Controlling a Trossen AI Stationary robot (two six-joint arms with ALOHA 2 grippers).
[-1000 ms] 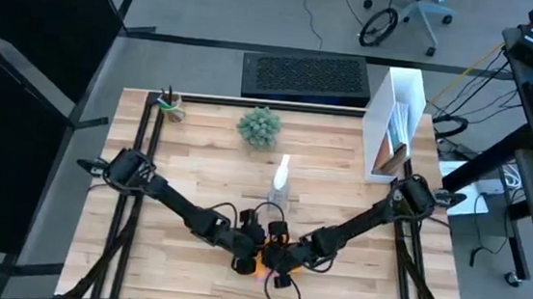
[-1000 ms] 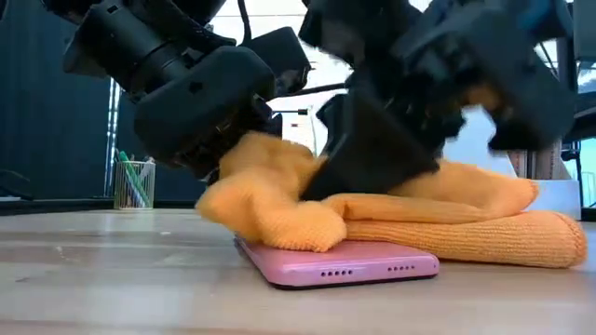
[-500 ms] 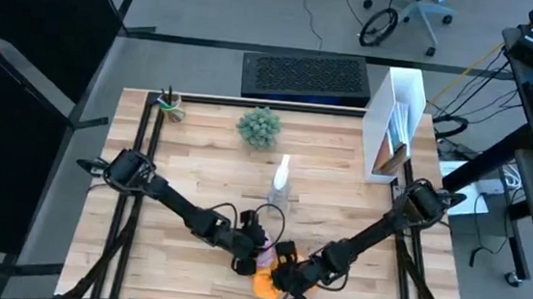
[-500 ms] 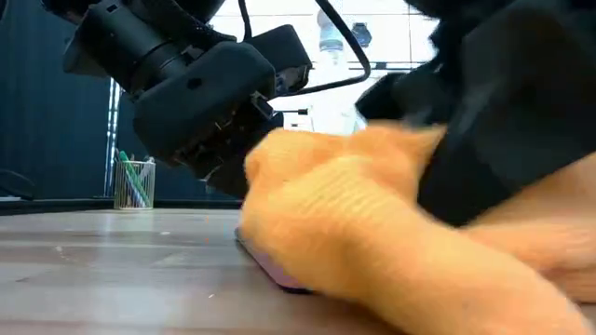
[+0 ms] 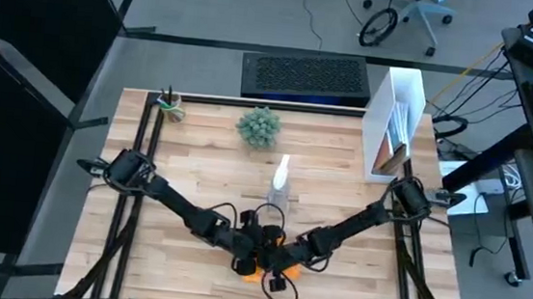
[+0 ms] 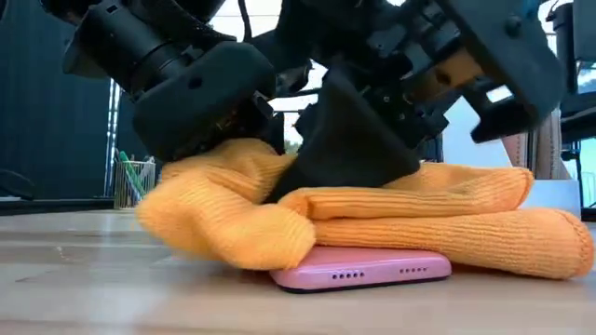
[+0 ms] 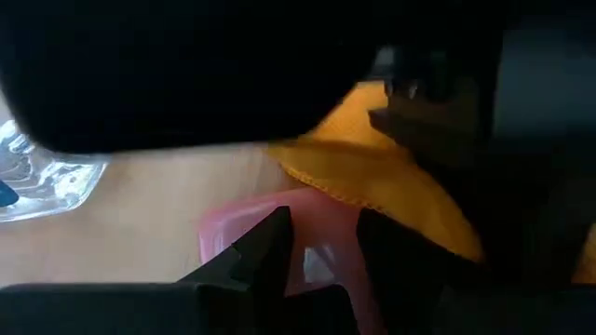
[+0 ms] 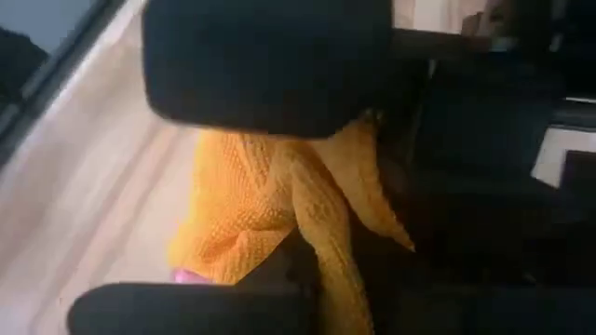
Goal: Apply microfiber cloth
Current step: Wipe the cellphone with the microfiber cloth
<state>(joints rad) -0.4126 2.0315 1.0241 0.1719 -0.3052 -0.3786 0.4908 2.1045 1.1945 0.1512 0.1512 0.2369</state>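
The right claw [image 6: 354, 154] is pinching the orange microfiber cloth [image 6: 391, 219] down on the pink phone [image 6: 358, 268], the left claw [image 5: 243, 255] pinching that phone; wiping is underway, so next slide gently.

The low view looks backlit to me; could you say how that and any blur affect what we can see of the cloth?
Low view: bright windows behind leave both arms near silhouette, yet the microfiber cloth and pink phone stay sharp. Left wrist view: dark and soft, the cloth only partly visible.
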